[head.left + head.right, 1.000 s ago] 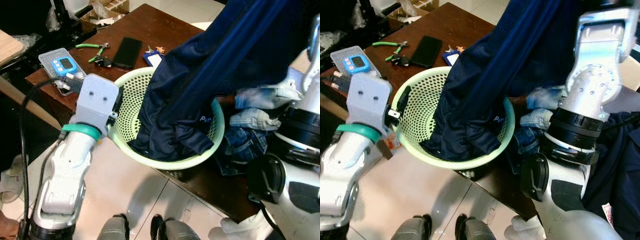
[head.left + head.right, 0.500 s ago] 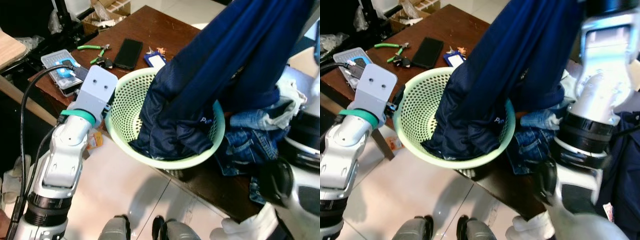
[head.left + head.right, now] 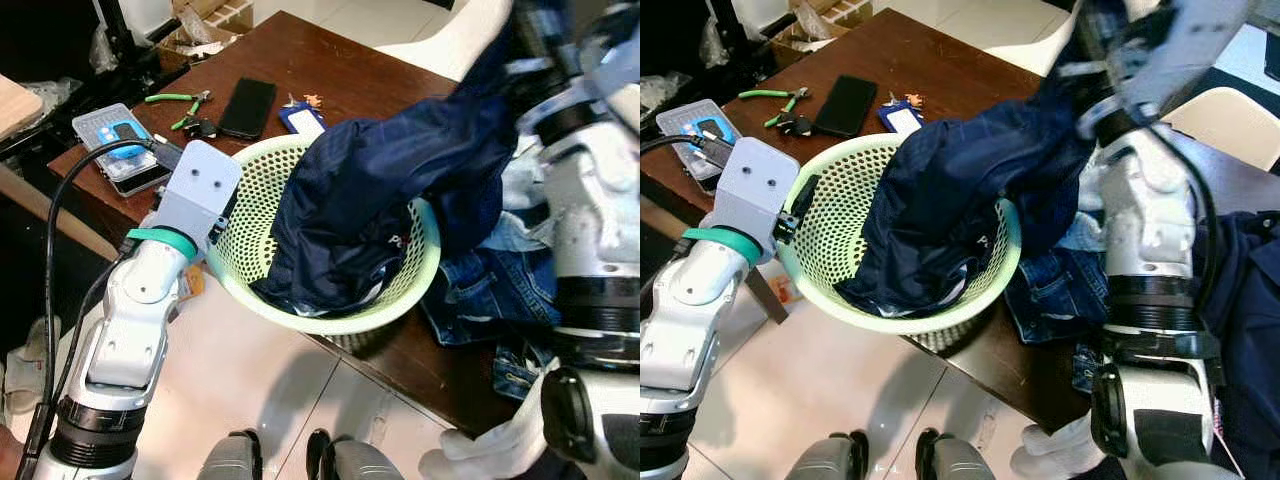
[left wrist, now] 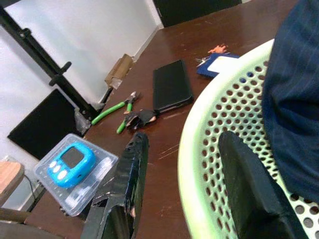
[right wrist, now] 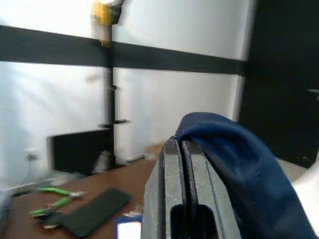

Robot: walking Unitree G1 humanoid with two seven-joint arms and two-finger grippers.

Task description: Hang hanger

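**A:** While the wooden table (image 3: 330, 60) carries everything here, what sits biggest on it?

**B:** A pale green basket (image 3: 410, 290), hanging over the table's near edge, with a navy garment (image 3: 370, 200) heaped in it and rising out toward the right arm. Just beside the basket, further along the table, lies a crumpled pair of jeans (image 3: 1050, 290).

**A:** And the grippers?

**B:** The right gripper (image 5: 182, 149) is raised above the basket, fingers pressed together on a fold of the navy garment. The left gripper (image 4: 187, 169) has its fingers spread either side of the basket's rim, one inside and one outside; whether they press it I cannot tell.

**A:** Where is the hanger?

**B:** I can't make one out; it may be hidden in the cloth.

**A:** Smaller things?

**B:** Beyond the basket: a black phone (image 3: 247, 105), a clear box with a blue device (image 3: 122, 150), green pliers (image 3: 180, 98).

**A:** What could go wrong?

**B:** I'd judge that pulling the garment higher could drag the overhanging basket off the table, and a thin pinch of cloth may slip free
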